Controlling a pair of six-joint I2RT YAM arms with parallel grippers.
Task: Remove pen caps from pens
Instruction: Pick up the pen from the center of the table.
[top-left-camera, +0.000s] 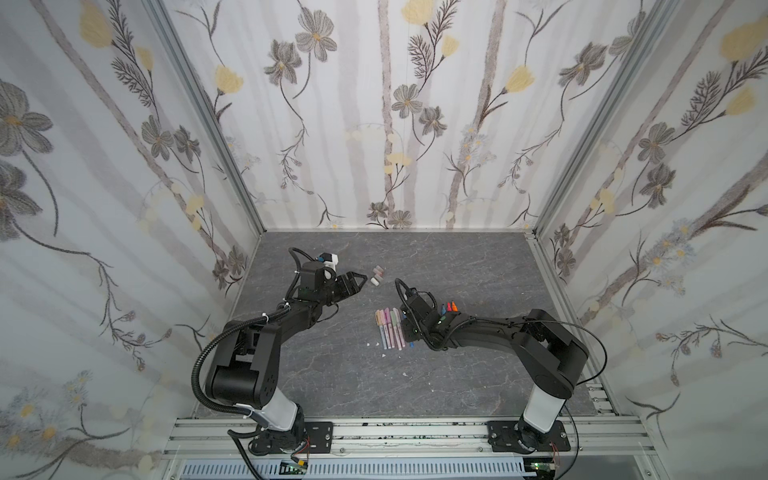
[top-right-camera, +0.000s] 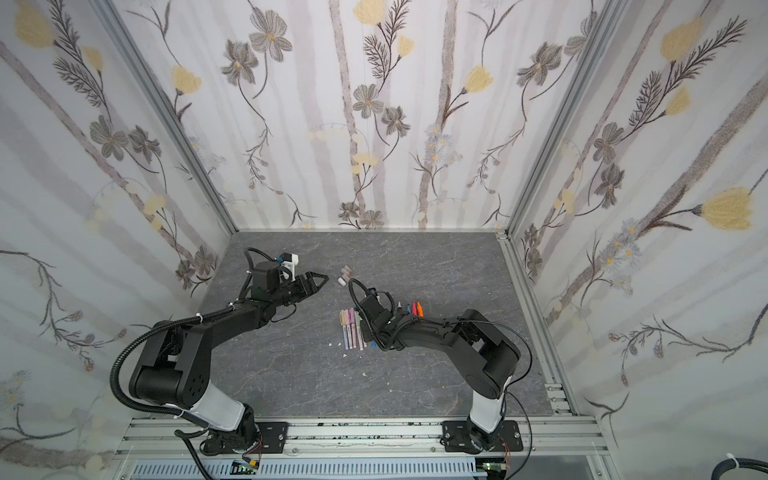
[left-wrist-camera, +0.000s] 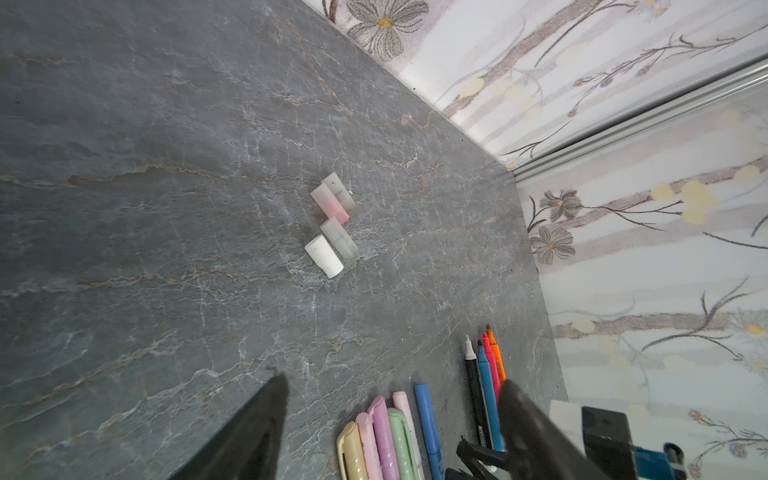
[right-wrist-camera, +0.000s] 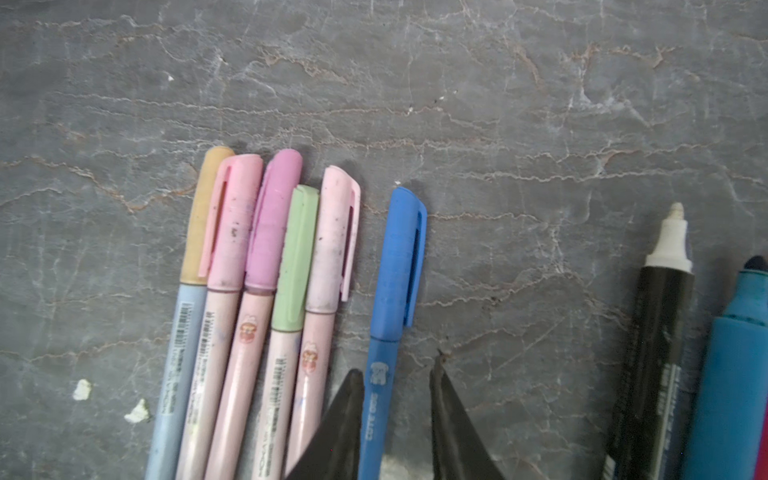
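Note:
Several loose pen caps (left-wrist-camera: 332, 224), clear, pink-tinted and white, lie clustered on the grey floor and show in both top views (top-left-camera: 376, 275) (top-right-camera: 344, 275). My left gripper (left-wrist-camera: 392, 382) is open and empty, a short way left of them (top-left-camera: 360, 281). A row of capped pastel pens (right-wrist-camera: 257, 270) lies mid-table (top-left-camera: 388, 328). Beside it lies a capped blue pen (right-wrist-camera: 399, 266). My right gripper (right-wrist-camera: 395, 368) straddles the blue pen's barrel, jaws narrowly open, with a gap on one side. Uncapped pens (top-left-camera: 449, 308) (left-wrist-camera: 484, 374) lie to the right, among them a black white-tipped one (right-wrist-camera: 660, 332).
Small white specks (top-left-camera: 384, 356) dot the floor (top-left-camera: 332, 374) near the pens. Flowered walls (top-left-camera: 374, 124) close in the back and both sides, with aluminium rails (top-left-camera: 374, 432) along the front. Bare floor stretches in front of the pens and behind the caps.

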